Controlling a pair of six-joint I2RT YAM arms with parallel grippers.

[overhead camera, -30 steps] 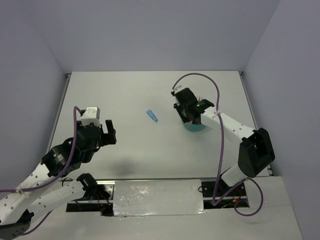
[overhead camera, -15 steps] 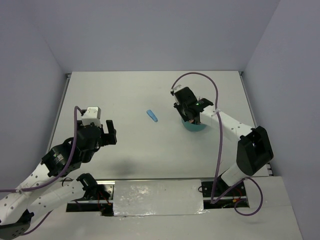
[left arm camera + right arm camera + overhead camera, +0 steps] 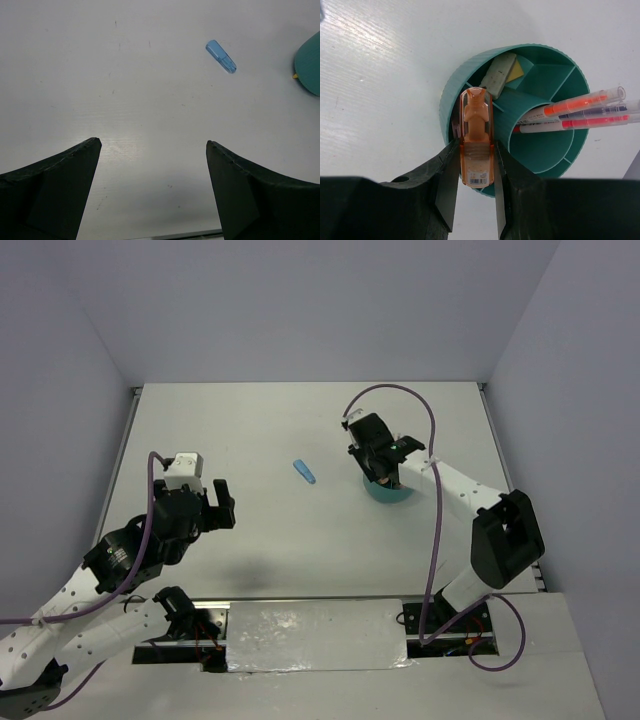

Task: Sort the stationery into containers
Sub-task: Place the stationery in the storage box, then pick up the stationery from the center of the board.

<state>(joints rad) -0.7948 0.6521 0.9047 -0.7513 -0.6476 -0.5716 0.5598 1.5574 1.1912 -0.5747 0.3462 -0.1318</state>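
Note:
My right gripper (image 3: 475,150) is shut on an orange oblong piece (image 3: 476,135) and holds it just over the outer slot of the round teal organiser cup (image 3: 470,70), which also shows in the top view (image 3: 388,491). The cup holds several orange-red and grey pens (image 3: 575,112), a white-grey block (image 3: 497,75) and a yellow block (image 3: 516,71). A blue oblong piece (image 3: 304,471) lies on the table left of the cup and shows in the left wrist view (image 3: 221,56). My left gripper (image 3: 152,145) is open and empty above bare table (image 3: 100,75) at the left.
The white table (image 3: 250,430) is walled at the back and both sides. The right arm (image 3: 470,505) stretches from the near right edge to the cup. A silver plate (image 3: 315,635) lies between the arm bases.
My right gripper has shifted slightly with the orange piece over the cup. The left arm has stayed still.

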